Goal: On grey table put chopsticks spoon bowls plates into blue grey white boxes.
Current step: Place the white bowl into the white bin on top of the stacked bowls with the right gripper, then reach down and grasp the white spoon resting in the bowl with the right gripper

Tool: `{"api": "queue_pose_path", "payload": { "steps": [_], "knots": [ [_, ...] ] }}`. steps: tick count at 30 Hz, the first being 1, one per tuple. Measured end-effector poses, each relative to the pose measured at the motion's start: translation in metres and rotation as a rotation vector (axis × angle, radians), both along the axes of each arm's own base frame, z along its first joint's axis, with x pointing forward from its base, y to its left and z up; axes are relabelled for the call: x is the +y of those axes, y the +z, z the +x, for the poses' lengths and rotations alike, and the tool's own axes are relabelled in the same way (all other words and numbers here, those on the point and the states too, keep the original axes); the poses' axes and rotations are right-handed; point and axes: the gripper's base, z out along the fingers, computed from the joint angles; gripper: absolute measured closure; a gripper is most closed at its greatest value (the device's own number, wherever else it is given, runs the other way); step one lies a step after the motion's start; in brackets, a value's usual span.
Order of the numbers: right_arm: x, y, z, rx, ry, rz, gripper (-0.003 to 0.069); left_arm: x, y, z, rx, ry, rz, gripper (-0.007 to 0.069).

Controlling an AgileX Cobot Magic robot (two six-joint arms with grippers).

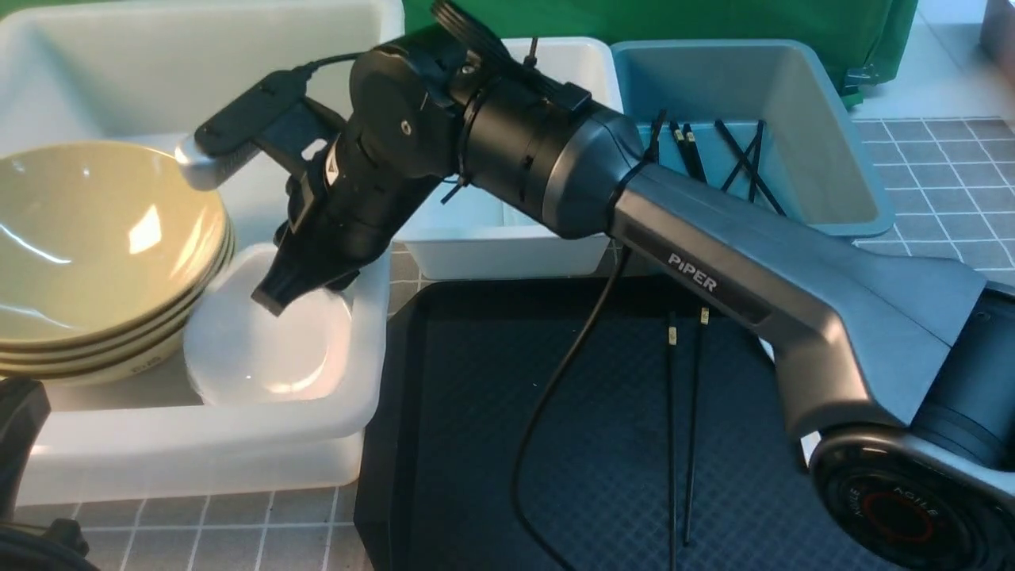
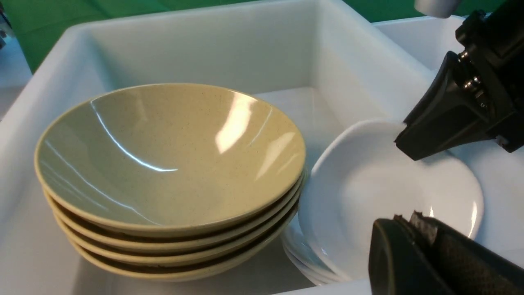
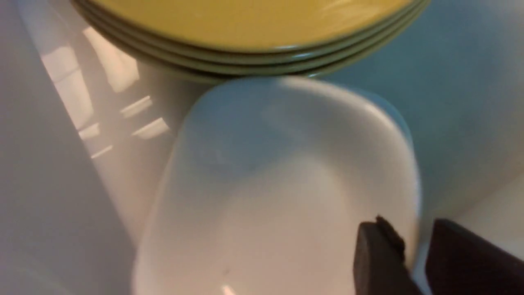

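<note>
Hanging low inside the large white box (image 1: 238, 452), the right gripper (image 1: 273, 301) sits over the stack of white plates (image 1: 262, 349) with its jaws apart, one finger inside and one outside the top plate's rim. The plates lie in that box's near corner, just beside the stack of four yellow bowls (image 1: 95, 238), which also stands inside it. The left gripper (image 2: 413, 219) hovers by the box's near rim, jaws together and empty, while two chopsticks (image 1: 682, 412) lie outside the box on the black tray (image 1: 476, 396) next to it, and more rest in the blue-grey box (image 1: 840, 159), well apart from it.
</note>
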Motion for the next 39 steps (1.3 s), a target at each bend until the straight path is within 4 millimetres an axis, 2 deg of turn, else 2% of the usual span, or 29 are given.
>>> {"api": "queue_pose_path", "payload": {
  "steps": [3, 4, 5, 8, 12, 13, 15, 17, 18, 19, 21, 23, 24, 26, 27, 31, 36, 39],
  "knots": [
    [0.0, 0.004, 0.0, -0.01, -0.006, 0.015, 0.0224, 0.0, 0.0, 0.0, 0.001, 0.0, 0.0, 0.0633],
    [0.0, 0.004, 0.0, -0.012, -0.007, 0.015, 0.0204, 0.0, 0.0, 0.0, 0.001, 0.0, 0.0, 0.0633],
    [-0.002, 0.01, -0.001, -0.017, -0.009, 0.015, 0.0139, 0.0, 0.0, 0.0, 0.001, 0.0, 0.0, 0.0633],
    [-0.017, 0.031, -0.007, -0.007, -0.022, -0.008, 0.0079, 0.0, 0.0, 0.0, 0.001, 0.0, 0.0, 0.0633],
    [-0.075, 0.081, -0.016, -0.031, -0.091, -0.092, 0.0088, 0.0, 0.0, 0.0, 0.001, 0.001, -0.013, 0.0633],
    [-0.079, 0.083, -0.017, -0.03, -0.095, -0.093, 0.009, 0.0, 0.0, 0.0, 0.001, 0.0, -0.014, 0.0633],
    [-0.12, 0.103, -0.016, -0.056, -0.177, -0.149, 0.0109, -0.001, 0.0, 0.0, 0.003, 0.001, -0.032, 0.0633],
    [-0.163, 0.108, -0.007, -0.042, -0.299, -0.192, 0.0129, -0.001, 0.0, 0.0, 0.004, 0.0, -0.045, 0.0633],
    [-0.196, 0.103, -0.002, -0.004, -0.397, -0.215, 0.0144, -0.001, 0.0, 0.0, 0.002, 0.0, -0.052, 0.0633],
    [-0.217, 0.092, 0.002, 0.04, -0.466, -0.24, 0.0153, -0.001, 0.0, 0.0, 0.002, -0.001, -0.06, 0.0633],
    [-0.248, 0.064, 0.006, 0.115, -0.568, -0.281, 0.0165, -0.001, 0.0, 0.0, 0.0, -0.001, -0.066, 0.0633],
    [-0.276, 0.02, 0.004, 0.208, -0.658, -0.32, 0.0172, -0.001, 0.0, 0.0, -0.002, -0.001, -0.066, 0.0633],
    [-0.281, 0.012, 0.002, 0.225, -0.681, -0.319, 0.0172, -0.001, 0.0, 0.0, -0.002, -0.001, -0.066, 0.0633],
    [-0.297, -0.035, -0.009, 0.313, -0.745, -0.3, 0.0174, -0.001, 0.001, 0.0, -0.012, -0.001, -0.069, 0.0633],
    [-0.299, -0.05, -0.014, 0.339, -0.758, -0.28, 0.0174, -0.001, 0.002, 0.0, -0.019, 0.0, -0.069, 0.0633],
    [-0.298, -0.085, -0.026, 0.364, -0.766, -0.223, 0.0181, -0.001, 0.003, 0.001, -0.032, 0.001, -0.071, 0.0633],
    [-0.298, -0.103, -0.026, 0.374, -0.764, -0.23, 0.0237, -0.001, 0.003, 0.001, -0.031, 0.001, -0.071, 0.0633],
    [-0.298, -0.11, -0.025, 0.375, -0.752, -0.248, 0.0344, -0.001, 0.003, 0.001, -0.031, 0.001, -0.071, 0.0633]
  ]
}}
